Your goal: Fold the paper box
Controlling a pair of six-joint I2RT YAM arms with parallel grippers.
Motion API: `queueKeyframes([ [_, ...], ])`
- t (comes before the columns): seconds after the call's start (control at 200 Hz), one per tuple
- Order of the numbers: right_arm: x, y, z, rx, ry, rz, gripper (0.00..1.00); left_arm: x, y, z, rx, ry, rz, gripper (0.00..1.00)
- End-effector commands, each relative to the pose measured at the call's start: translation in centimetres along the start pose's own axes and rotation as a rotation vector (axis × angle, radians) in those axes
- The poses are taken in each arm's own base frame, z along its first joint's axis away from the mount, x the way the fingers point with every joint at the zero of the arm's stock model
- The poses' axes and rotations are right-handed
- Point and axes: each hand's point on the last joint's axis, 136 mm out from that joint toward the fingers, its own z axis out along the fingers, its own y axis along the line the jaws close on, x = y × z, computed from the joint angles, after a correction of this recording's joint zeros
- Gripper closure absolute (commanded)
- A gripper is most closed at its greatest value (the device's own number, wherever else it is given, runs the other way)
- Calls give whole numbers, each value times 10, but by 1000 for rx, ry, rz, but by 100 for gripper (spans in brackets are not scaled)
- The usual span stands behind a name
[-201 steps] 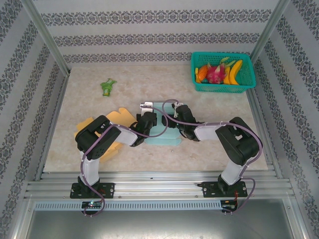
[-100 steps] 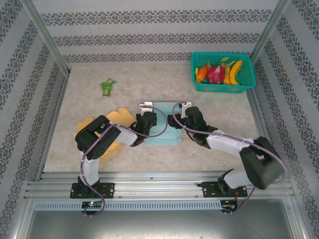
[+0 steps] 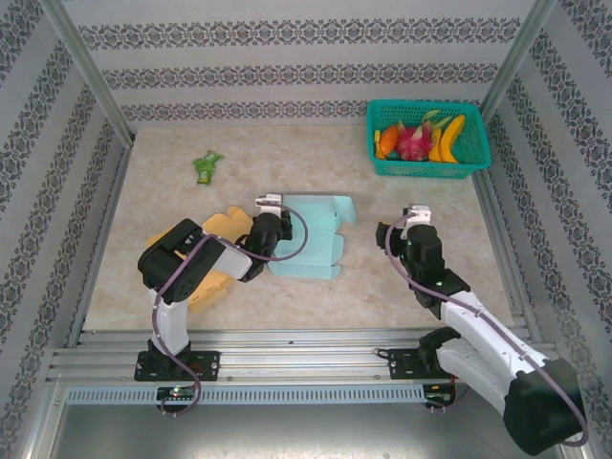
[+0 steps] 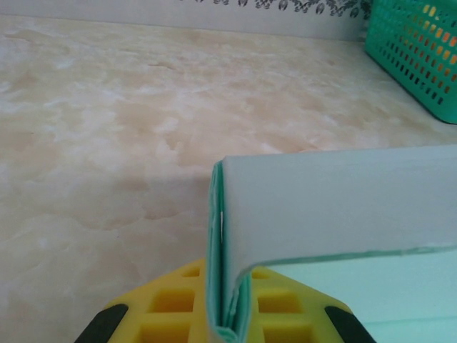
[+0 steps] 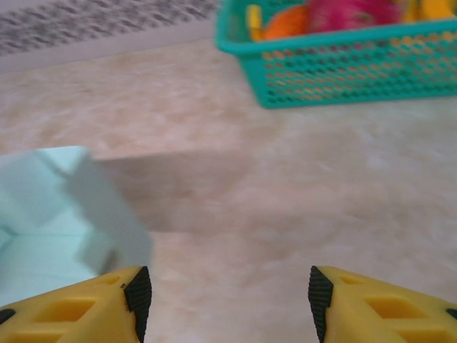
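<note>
The teal paper box [image 3: 308,239] lies partly folded at mid-table, with one flap raised at its far right corner. My left gripper [image 3: 273,218] is at the box's left edge. In the left wrist view the yellow fingers [image 4: 171,314] are shut on a doubled teal wall of the paper box [image 4: 335,207], which curves away to the right. My right gripper [image 3: 414,218] stands apart to the right of the box. It is open [image 5: 227,296] over bare table, nothing between its pads. The paper box [image 5: 57,214] sits to its left.
A teal basket [image 3: 426,170] of fruit stands at the back right, also ahead of the right wrist as the basket [image 5: 343,71]. Flat yellow cardboard [image 3: 212,273] lies under the left arm. A small green item [image 3: 206,166] sits at the back left. Metal rails edge the table.
My right gripper has left the box and swung to the right, opening a little wider. The left gripper has drawn the box slightly to the left, still clamped on its edge.
</note>
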Motion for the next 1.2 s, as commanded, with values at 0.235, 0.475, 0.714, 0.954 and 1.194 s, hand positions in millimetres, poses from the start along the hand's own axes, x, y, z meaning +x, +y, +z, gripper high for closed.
queueKeyframes([
  [0.235,17,55,24,-292,136,-81,40,40,-12,-9,161,130,91,100],
  [0.475,25,74,31,-340,156,-165,40,42,-16,-11,216,132,88,100],
  [0.714,26,90,25,-407,151,-198,40,43,-12,-11,223,139,65,100],
  [0.954,22,87,24,-386,132,-202,41,42,-13,-12,259,139,46,100],
  [1.194,32,105,28,-449,165,-230,46,43,-13,-13,283,138,31,100],
])
